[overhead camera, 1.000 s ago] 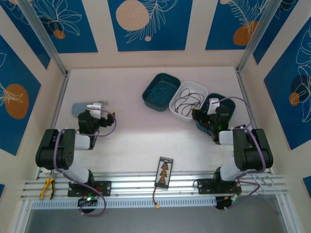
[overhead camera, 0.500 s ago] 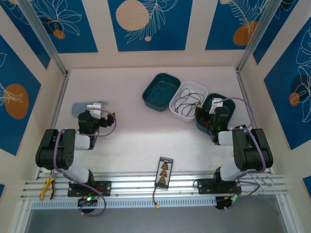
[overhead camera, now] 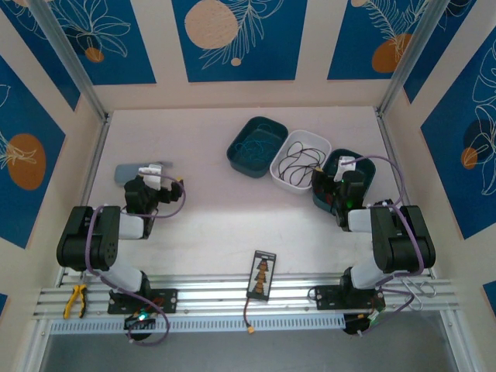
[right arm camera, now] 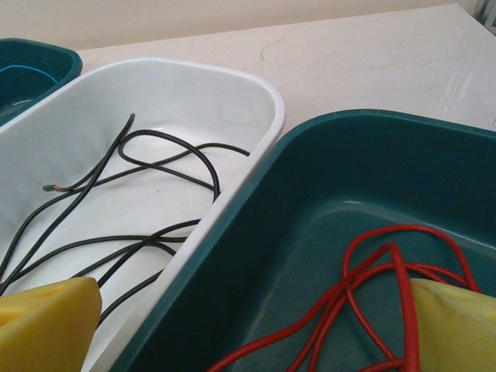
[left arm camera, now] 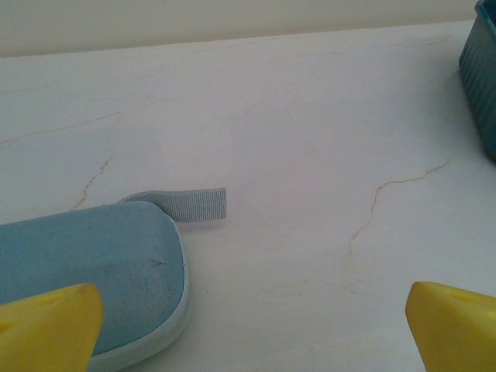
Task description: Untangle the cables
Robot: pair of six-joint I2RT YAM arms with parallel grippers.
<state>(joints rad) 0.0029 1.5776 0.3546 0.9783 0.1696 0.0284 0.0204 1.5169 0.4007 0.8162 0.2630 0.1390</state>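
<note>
In the right wrist view, the right gripper (right arm camera: 252,329) is seen spread wide, with nothing clasped. Its 2 yellow fingertips (right arm camera: 46,322) are cut off at the lower corners. Between them, the red cables (right arm camera: 345,287) are seen looped on the floor of a dark teal tray (right arm camera: 349,155) at the lower right, and their near ends are cut off by the bottom edge. Touching that tray on the left, a white tray (right arm camera: 225,97) is shown with the black cables (right arm camera: 147,244) lying in loose curves; 1 bare end is seen at centre left. At the upper left corner, part of a second teal tray (right arm camera: 54,62) is glimpsed, and a blue cable (right arm camera: 23,74) inside it is mostly cut off.

In the left wrist view, the left gripper (left arm camera: 249,329) is likewise spread wide over the bare table (left arm camera: 310,139), with nothing held. A grey-blue pouch (left arm camera: 101,256) is seen at the lower left, partly hidden behind 1 fingertip, with a ribbon tab (left arm camera: 190,203) lying flat beside it. A teal wall (left arm camera: 484,77) is cut off at the upper right edge; which tray it belongs to cannot be told.

In the top view, the 3 trays are seen in a row at the upper centre. The rightmost tray is largely covered by the right wrist, so the red cables are hidden. Yellow pliers (overhead camera: 75,301) are seen at the lower left, and a small card (overhead camera: 263,273) at the lower centre, its print too small to read.
</note>
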